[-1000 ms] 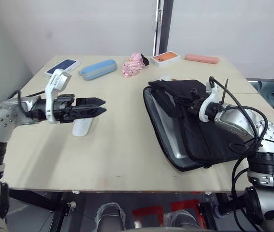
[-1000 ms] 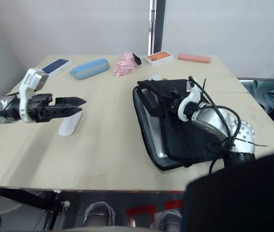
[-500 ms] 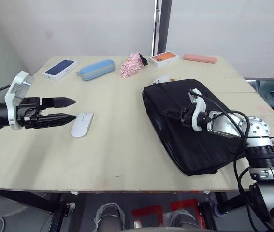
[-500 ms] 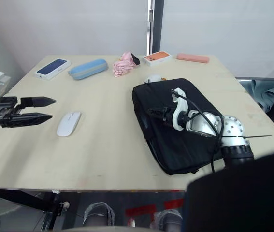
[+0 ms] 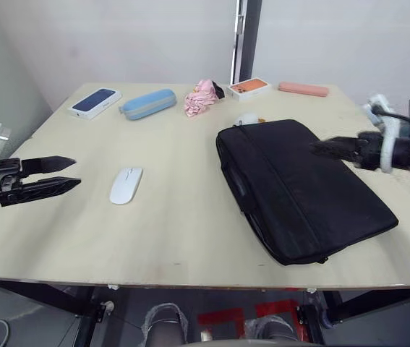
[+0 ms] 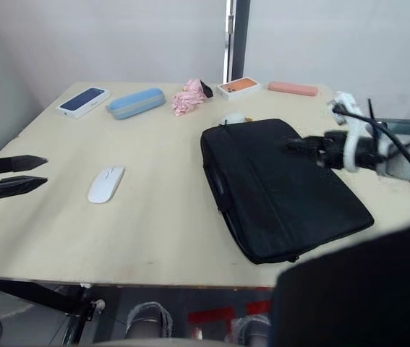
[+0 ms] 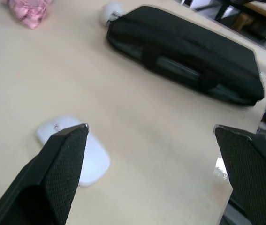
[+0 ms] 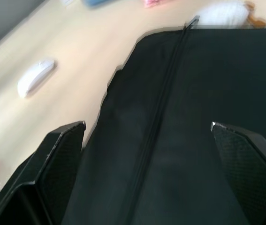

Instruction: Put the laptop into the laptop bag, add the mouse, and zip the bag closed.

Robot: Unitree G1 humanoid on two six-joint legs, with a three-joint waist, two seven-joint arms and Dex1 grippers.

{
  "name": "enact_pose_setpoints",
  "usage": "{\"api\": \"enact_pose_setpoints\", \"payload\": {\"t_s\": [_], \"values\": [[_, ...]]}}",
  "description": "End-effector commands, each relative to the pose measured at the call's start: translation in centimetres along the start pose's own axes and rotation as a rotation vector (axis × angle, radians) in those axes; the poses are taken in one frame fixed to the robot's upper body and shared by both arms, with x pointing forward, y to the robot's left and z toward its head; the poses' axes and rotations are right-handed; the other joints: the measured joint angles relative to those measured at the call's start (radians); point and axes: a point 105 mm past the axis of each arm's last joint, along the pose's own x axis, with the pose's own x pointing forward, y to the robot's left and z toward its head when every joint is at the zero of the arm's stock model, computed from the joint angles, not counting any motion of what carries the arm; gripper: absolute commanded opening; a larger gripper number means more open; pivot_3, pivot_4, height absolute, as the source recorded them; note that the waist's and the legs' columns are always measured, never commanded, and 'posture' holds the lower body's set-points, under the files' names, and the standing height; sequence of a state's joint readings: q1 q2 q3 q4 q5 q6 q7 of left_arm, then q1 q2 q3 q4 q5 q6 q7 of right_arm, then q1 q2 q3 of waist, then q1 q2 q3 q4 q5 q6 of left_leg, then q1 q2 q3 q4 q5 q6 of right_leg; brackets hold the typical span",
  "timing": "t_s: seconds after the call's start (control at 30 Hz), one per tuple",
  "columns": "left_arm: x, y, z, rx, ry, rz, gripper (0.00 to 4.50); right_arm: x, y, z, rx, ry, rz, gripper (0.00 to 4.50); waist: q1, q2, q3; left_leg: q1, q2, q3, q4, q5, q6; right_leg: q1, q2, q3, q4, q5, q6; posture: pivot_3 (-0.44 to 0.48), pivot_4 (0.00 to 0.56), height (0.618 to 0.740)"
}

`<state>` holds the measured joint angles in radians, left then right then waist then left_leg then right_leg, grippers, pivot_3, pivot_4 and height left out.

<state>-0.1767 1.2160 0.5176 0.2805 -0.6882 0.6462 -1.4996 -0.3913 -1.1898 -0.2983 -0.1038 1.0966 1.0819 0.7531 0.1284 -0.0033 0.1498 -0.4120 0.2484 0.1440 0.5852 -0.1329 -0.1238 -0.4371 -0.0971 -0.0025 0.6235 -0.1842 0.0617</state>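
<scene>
White mouse (image 5: 125,185) lay loose; left gripper (image 5: 66,173) fingers spread, empty; right gripper (image 5: 322,147) fingers wide over laptop bag (image 5: 302,188). Advise centred, gentle pinch.

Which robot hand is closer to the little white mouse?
Left. The left gripper hangs open just beside the mouse; the right gripper is across the table, over the laptop bag.

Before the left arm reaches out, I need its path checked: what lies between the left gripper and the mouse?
Only bare table lies between the left gripper and the mouse, seen from the left eye view.
</scene>
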Motion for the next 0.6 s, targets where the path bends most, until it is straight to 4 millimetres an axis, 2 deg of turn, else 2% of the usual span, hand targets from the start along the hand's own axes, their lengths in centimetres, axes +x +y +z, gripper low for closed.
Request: {"api": "enact_pose_setpoints", "payload": {"t_s": [0.03, 0.13, 0.2, 0.3, 0.43, 0.6], "values": [[-2.5, 0.6, 0.1, 0.001, 0.005, 0.065, 4.5, -3.7, 1.5, 0.5, -0.308, -0.073, 0.057, 4.48, 0.006, -0.001, -0.001, -0.001, 0.0, 0.0, -0.001, 0.0, 0.0, 0.0, 0.0, 0.0, -0.001, 0.0, 0.0, 0.0, 0.15, 0.74], [-3.2, 1.4, -0.4, -0.04, -0.001, 0.114, 4.5, -5.9, 0.0, -1.2, -0.33, -0.063, -0.009, 4.48, 0.005, -0.001, -0.002, 0.001, -0.001, 0.002, -0.001, -0.001, 0.001, -0.001, -0.001, 0.001, 0.0, -0.001, 0.0, 0.0, 0.15, 0.74], [-3.6, 1.3, -1.6, -0.054, 0.042, 0.118, 4.5, -7.2, -0.6, -3.0, -0.338, 0.003, -0.04, 4.48, 0.003, -0.002, -0.002, 0.002, 0.0, 0.002, 0.0, -0.001, 0.001, 0.0, -0.001, 0.001, 0.001, -0.001, -0.001, 0.0, 0.15, 0.74], [-4.0, 1.0, -2.7, -0.058, 0.088, 0.123, 4.5, -8.4, -1.2, -3.7, -0.32, 0.017, -0.073, 4.48, -0.003, -0.003, -0.003, 0.008, 0.0, 0.003, -0.001, -0.001, 0.001, 0.004, -0.001, 0.002, 0.001, -0.002, -0.001, 0.0, 0.15, 0.74], [-4.3, 0.7, -4.6, -0.056, 0.162, 0.135, 4.5, -9.2, -2.0, -4.3, -0.305, 0.043, -0.105, 4.48, -0.018, -0.002, -0.003, 0.009, 0.0, 0.004, -0.002, -0.001, 0.001, 0.004, -0.001, 0.004, 0.001, -0.002, -0.001, 0.0, 0.15, 0.74], [-3.8, 2.1, -4.8, -0.079, 0.127, 0.232, 4.5, -8.7, -2.1, -4.6, -0.306, 0.058, -0.09, 4.48, -0.023, -0.002, -0.003, 0.011, 0.0, 0.005, -0.004, -0.001, 0.001, 0.004, 0.0, 0.004, 0.002, -0.002, -0.001, 0.0, 0.15, 0.74]]}}
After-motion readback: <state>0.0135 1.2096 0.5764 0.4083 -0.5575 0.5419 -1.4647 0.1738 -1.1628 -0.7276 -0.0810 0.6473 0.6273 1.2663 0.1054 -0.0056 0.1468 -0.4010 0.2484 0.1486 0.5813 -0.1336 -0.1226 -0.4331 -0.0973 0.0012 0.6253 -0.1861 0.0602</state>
